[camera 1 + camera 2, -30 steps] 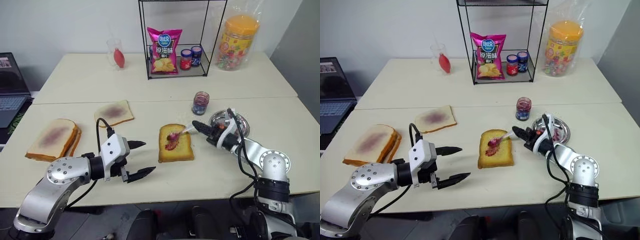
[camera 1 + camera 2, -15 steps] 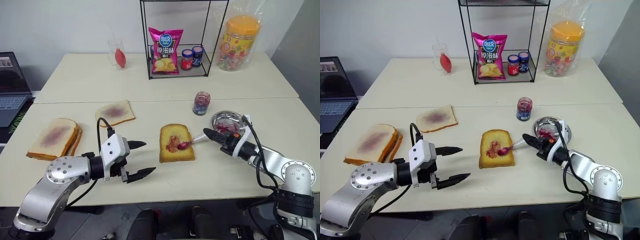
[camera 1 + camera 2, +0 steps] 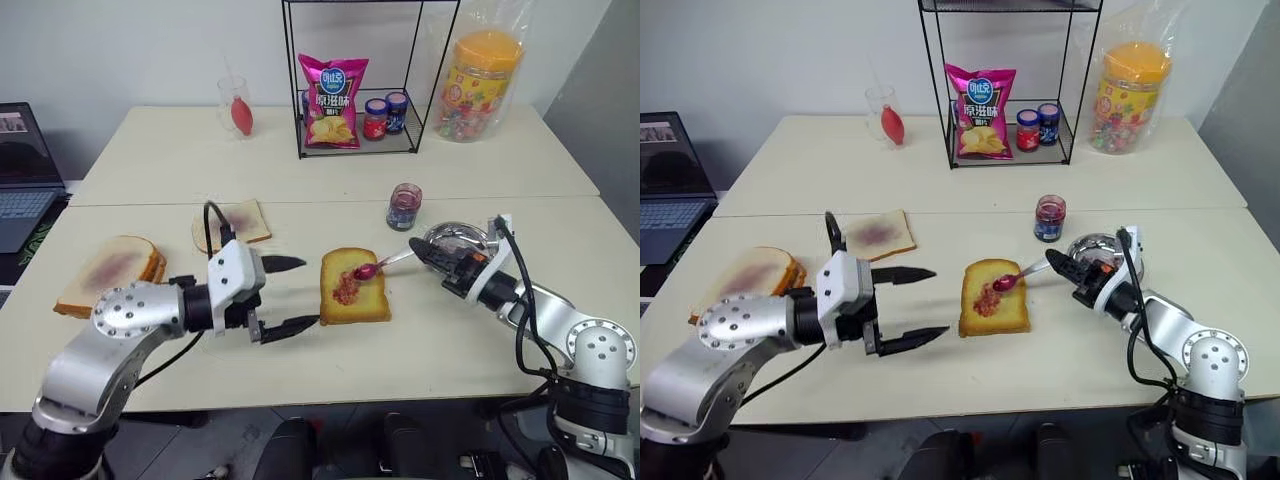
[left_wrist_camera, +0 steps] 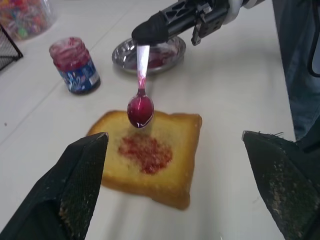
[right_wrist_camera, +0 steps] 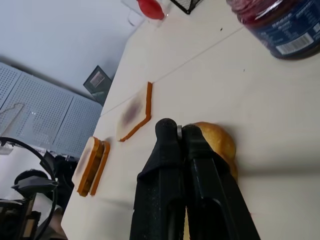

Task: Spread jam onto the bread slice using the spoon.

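Note:
The bread slice (image 3: 352, 290) lies at the table's middle front with a red jam smear at its centre. Just above its far right part hovers the spoon (image 4: 141, 80), its bowl coated in jam. My right gripper (image 3: 416, 246) is shut on the spoon's handle and reaches in from the right. To the left of the slice my left gripper (image 3: 306, 292) stands open, its fingers (image 4: 82, 185) spread wide and clear of the bread. The jam jar (image 3: 403, 206) stands open behind the slice, near a small metal dish (image 3: 458, 237) smeared with jam.
A thin pale slice (image 3: 232, 224) and stacked pale slices (image 3: 108, 270) lie at the left. At the back a wire rack (image 3: 360, 80) holds a chip bag and two small jars, with a candy jar (image 3: 476, 72) and a glass (image 3: 234, 106) beside it. A laptop (image 3: 20, 170) sits far left.
My right gripper has lifted the spoon off the bread; its bowl now hangs above the slice. My left gripper has risen and moved right, closer to the bread.

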Tool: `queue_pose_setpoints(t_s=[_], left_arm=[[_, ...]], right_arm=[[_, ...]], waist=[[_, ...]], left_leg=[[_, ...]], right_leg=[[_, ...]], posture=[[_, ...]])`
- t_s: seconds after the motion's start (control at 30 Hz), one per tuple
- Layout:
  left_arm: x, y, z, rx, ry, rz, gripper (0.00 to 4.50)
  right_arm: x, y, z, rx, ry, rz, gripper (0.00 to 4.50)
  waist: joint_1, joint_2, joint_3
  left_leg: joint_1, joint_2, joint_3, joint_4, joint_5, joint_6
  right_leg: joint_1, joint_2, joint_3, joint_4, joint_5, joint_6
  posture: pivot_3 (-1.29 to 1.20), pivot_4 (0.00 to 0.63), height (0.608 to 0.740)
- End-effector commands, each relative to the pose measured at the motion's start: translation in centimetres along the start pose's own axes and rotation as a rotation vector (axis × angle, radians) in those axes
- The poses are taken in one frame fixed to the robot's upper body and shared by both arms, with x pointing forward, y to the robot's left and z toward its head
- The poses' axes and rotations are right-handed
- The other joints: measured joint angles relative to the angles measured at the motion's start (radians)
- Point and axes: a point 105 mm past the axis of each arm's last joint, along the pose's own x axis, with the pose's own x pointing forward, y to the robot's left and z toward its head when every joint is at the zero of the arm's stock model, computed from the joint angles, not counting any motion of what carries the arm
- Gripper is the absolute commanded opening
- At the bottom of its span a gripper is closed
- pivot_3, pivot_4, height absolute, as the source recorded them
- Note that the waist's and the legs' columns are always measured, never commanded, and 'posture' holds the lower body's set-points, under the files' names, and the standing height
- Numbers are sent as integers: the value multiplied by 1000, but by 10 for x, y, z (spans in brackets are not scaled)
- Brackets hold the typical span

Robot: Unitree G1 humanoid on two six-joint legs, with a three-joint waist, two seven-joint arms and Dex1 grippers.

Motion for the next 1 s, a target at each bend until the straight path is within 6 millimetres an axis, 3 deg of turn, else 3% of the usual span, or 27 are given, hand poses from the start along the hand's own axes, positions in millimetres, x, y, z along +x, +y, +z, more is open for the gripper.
queue_pose_setpoints(t_s=[0.03,0.2,0.37,0.6,1.0], left_arm=[[22,1,23,50,-63,-94,4500],[59,12,42,101,-119,-137,4500],[83,3,42,143,-96,-213,4500],[99,-9,43,154,-90,-274,4500],[124,-8,55,134,-117,-255,4500]], right_arm=[[-26,-1,38,-59,-169,-51,27],[-65,-29,69,-104,-297,-211,27],[-88,-53,84,-112,-354,-312,27],[-100,-79,96,-97,-387,-380,27],[-80,-109,96,-79,-339,-412,27]], waist=[[2,0,0],[23,0,0],[13,-1,0],[13,0,0],[17,0,0]], left_leg=[[0,0,0,0,0,0],[-2,-1,0,1,-1,2],[-3,-2,4,2,-3,6],[-3,1,4,1,-4,7],[-2,-1,7,3,-3,7]], right_leg=[[0,0,0,0,0,0],[1,4,1,-4,2,3],[0,4,3,-7,3,5],[0,6,4,-6,4,3],[1,5,5,-6,7,4]], posture=[[0,150,740],[0,150,740],[0,150,740],[0,150,740],[0,150,740]])
